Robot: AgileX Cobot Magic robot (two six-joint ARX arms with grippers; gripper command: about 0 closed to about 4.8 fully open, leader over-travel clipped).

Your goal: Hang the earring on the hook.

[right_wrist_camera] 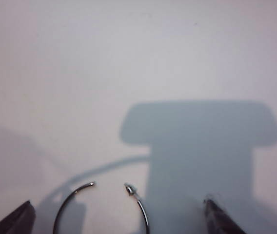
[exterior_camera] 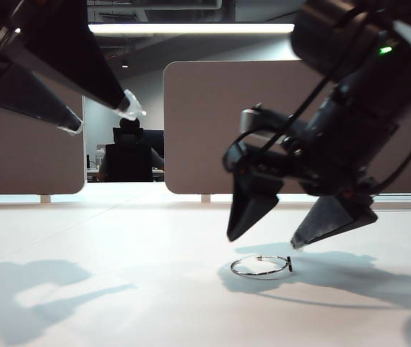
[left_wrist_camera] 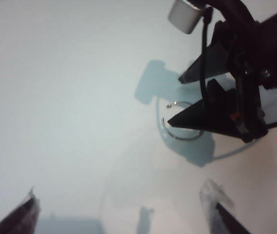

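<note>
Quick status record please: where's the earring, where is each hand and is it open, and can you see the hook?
earring: silver wire hoop lying flat on the white table, its gap visible in the right wrist view
right hand: open, low over the earring, fingertips either side above it, nothing held
left hand: open, raised high at the exterior view's upper left, empty
hook: not visible in any view
task state: earring not yet picked up
</note>
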